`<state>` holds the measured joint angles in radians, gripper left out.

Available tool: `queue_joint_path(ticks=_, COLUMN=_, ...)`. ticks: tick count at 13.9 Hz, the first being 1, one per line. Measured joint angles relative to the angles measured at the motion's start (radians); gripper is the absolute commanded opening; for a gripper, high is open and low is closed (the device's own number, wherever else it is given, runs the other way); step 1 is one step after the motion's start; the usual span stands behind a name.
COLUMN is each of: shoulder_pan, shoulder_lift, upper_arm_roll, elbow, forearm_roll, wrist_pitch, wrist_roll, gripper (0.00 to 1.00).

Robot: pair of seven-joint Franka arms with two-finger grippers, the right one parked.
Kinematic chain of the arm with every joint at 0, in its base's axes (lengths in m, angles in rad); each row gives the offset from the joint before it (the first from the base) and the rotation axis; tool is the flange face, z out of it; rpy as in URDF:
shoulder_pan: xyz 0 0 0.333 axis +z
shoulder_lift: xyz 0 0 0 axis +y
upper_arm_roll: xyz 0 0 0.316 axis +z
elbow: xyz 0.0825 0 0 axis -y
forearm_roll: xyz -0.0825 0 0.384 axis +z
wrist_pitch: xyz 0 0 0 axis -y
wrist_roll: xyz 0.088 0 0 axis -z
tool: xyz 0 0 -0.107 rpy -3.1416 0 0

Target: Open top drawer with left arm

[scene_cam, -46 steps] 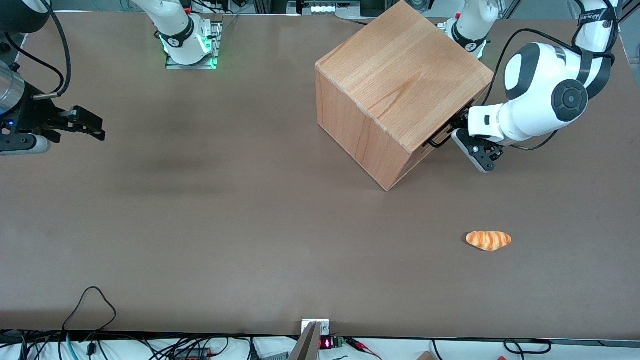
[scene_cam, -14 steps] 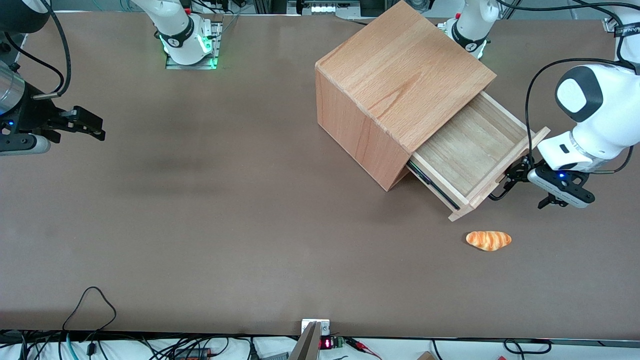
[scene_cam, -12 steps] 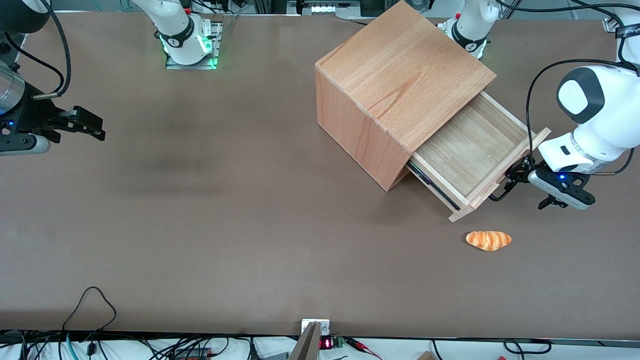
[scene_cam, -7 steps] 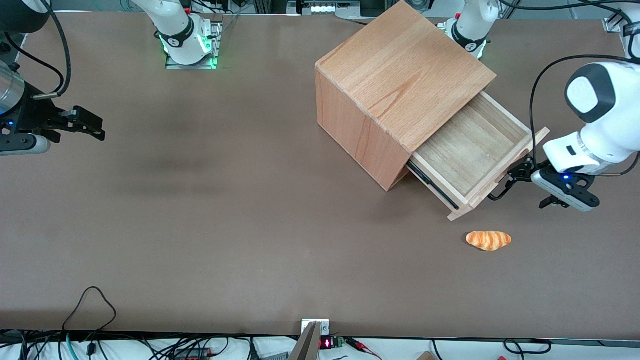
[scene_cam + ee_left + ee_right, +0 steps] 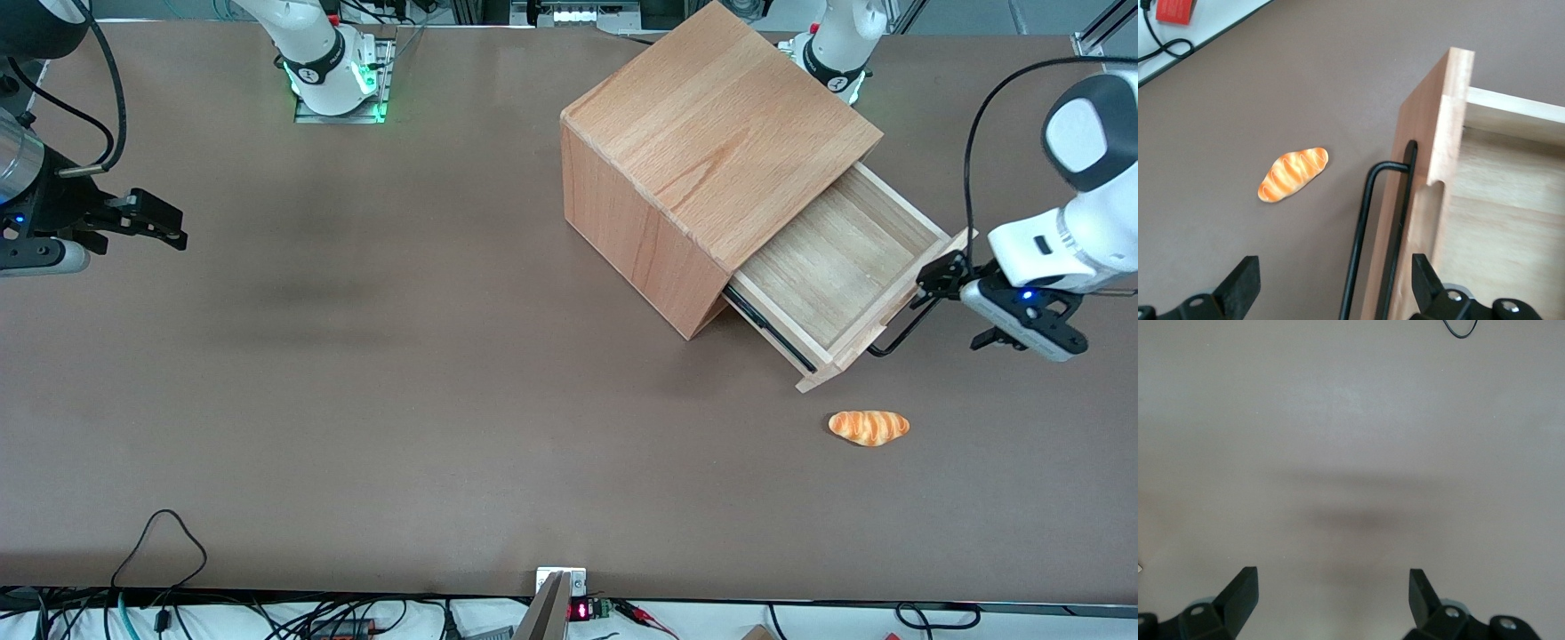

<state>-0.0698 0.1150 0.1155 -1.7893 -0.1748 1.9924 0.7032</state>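
In the front view the top drawer [image 5: 836, 267] stands pulled well out of the beech cube cabinet [image 5: 711, 160], toward the working arm's end of the bench [image 5: 356, 400], its pale plywood floor bare and its thin black wire handle [image 5: 893, 338] sticking out from the front panel. The left arm [image 5: 1080, 204] hangs just beside that front panel, with its end effector [image 5: 944, 276] near the upper end of the handle; a toy croissant [image 5: 869, 427] lies on the bench nearer the camera than the drawer. In the left wrist view the end effector [image 5: 1331, 293] is spread wide, one finger [image 5: 1245, 287] over bare bench and the other [image 5: 1425, 287] over the drawer's inside, gripping nothing; the handle [image 5: 1368, 233] and the light-wood front panel [image 5: 1425, 173] with its small finger notch run between them. The right wrist view shows only bare bench. The job looks finished, so the risk lies in the withdrawal: a finger straddling the panel could catch the handle or the panel edge, dragging the drawer farther out or nudging the cabinet askew
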Motion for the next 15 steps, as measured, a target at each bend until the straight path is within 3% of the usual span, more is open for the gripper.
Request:
queue_joint_path(ticks=8, shoulder_pan=0.002, shoulder_lift=-0.191, upper_arm_roll=0.053, elbow=0.036, forearm_roll=0.095, wrist_pitch=-0.268, wrist_roll=-0.467, gripper=1.00)
queue_joint_path(ticks=15, shoulder_pan=0.001, shoulder_lift=-0.204, upper_arm_roll=0.049, elbow=0.049, forearm_roll=0.171, wrist_pitch=-0.302, wrist_roll=-0.544, gripper=1.00)
